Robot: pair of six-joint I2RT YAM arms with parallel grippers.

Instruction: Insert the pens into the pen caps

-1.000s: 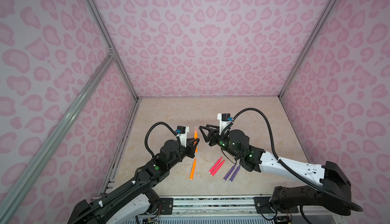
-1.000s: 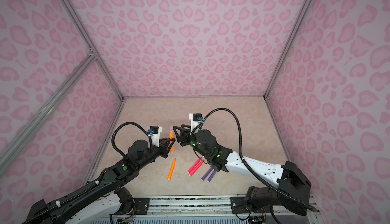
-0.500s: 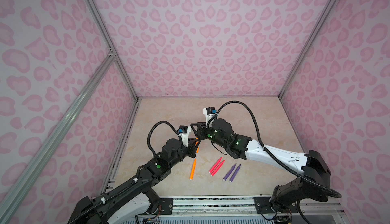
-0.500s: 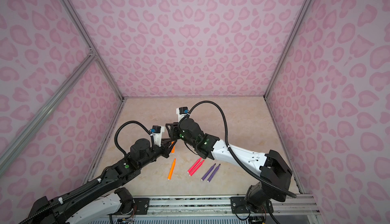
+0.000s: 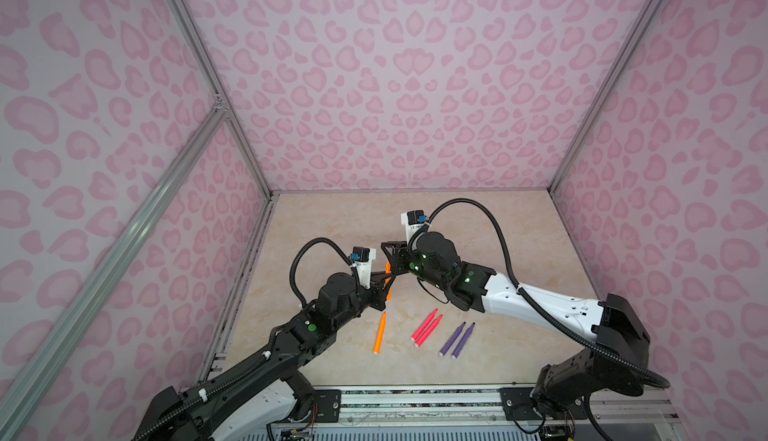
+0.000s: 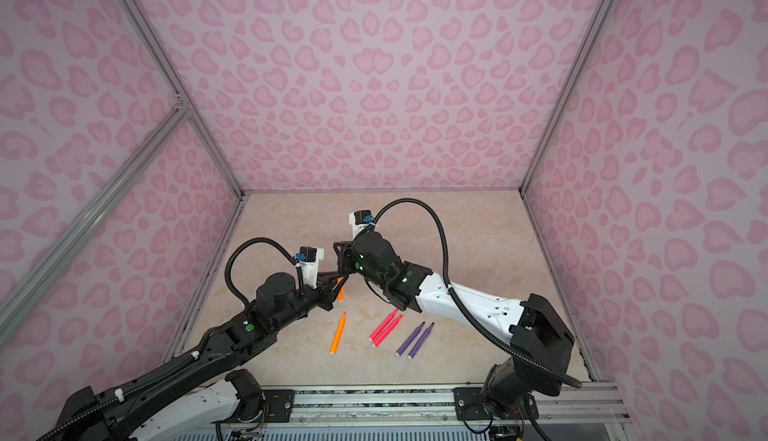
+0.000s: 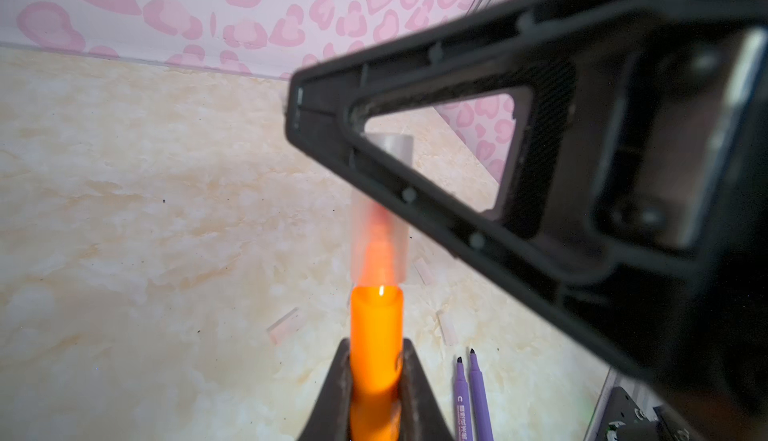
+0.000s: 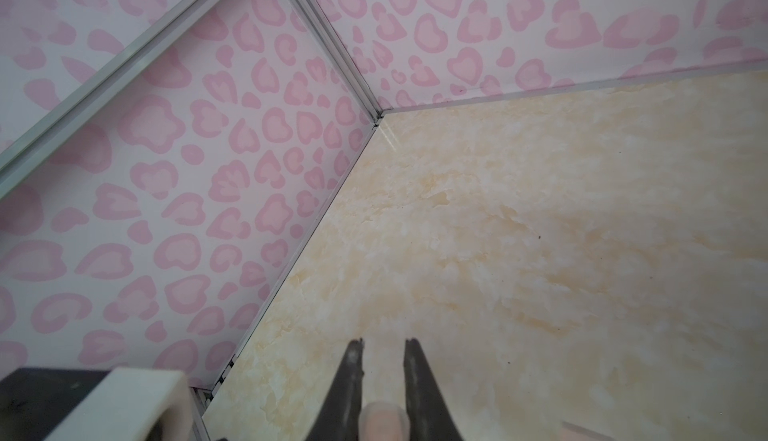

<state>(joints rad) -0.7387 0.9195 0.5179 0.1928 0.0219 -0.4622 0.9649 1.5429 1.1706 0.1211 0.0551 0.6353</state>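
Held pen: your left gripper (image 7: 376,341) is closed tight on the held orange pen (image 7: 376,322). It holds the pen up in the air above the bench (image 5: 498,231), a bit left of the middle.
Which way: the pen's long side stands roughly upright. Its tip end points away from the left gripper, upward.
Cap: the clear cap (image 7: 380,247) sits over the tip, in line with the pen. You can see orange glow through it.
Right gripper: your right gripper (image 8: 384,341) comes in from the right. Its two fingers squeeze the clear cap from both sides.
Pens lying down: the other orange pen (image 5: 380,332), the pink pens (image 5: 426,326) and the purple pens (image 5: 457,339) lie in a row close to the near edge. Their tips point to the far edge and lean a little right.
Loose caps: small loose caps (image 7: 284,325) lie flat on the bench past the held pen.
Room: you have wide bare bench toward the far edge and the right edge. The left edge is closer. Pink walls (image 5: 395,85) stand on the left, far and right edges.
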